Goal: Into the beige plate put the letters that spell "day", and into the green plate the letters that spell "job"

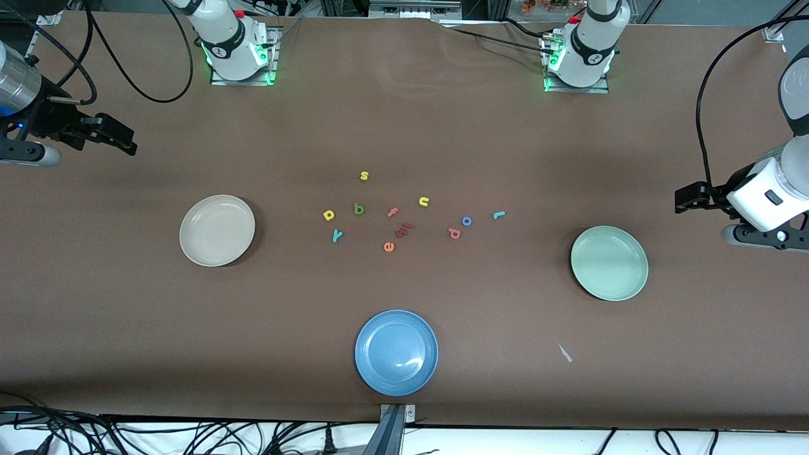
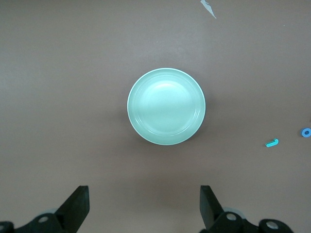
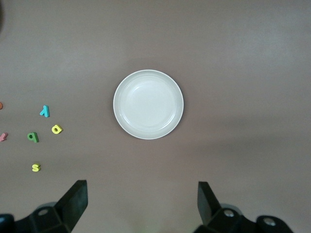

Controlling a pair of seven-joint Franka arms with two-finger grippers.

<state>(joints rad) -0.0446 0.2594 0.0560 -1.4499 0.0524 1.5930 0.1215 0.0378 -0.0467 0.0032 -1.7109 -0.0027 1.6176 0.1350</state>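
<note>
Overhead, you had both arms waiting at the table's ends: the right gripper (image 1: 129, 142) hung over bare table at the right arm's end, the left gripper (image 1: 681, 199) over bare table at the left arm's end, each holding nothing. The beige plate (image 1: 217, 230) lay toward the right arm's end and the green plate (image 1: 609, 263) toward the left arm's end, both without letters in them, with the blue plate (image 1: 396, 352) nearest the camera between them. The letters lay scattered mid-table: the yellow loop (image 1: 328, 215), the teal y (image 1: 337, 236) and the dark green letter (image 1: 359, 209) on the beige plate's side; the red letter (image 1: 454, 233), the blue o (image 1: 466, 221) and the teal j (image 1: 498, 215) on the green plate's side. Between those groups lay the yellow s (image 1: 364, 175), yellow u (image 1: 424, 201), pink f (image 1: 393, 212) and orange e (image 1: 389, 247). From the left wrist, your left gripper's fingers (image 2: 77, 206) stood wide apart over the cloth near the green plate (image 2: 166, 107), with the j (image 2: 272, 142) and the o (image 2: 306, 132) well off to one side. From the right wrist, the right gripper's fingers (image 3: 75, 201) likewise stood wide, near the beige plate (image 3: 148, 104); the y (image 3: 44, 111), yellow loop (image 3: 57, 128), green letter (image 3: 33, 137) and s (image 3: 36, 167) lay apart from it.
</note>
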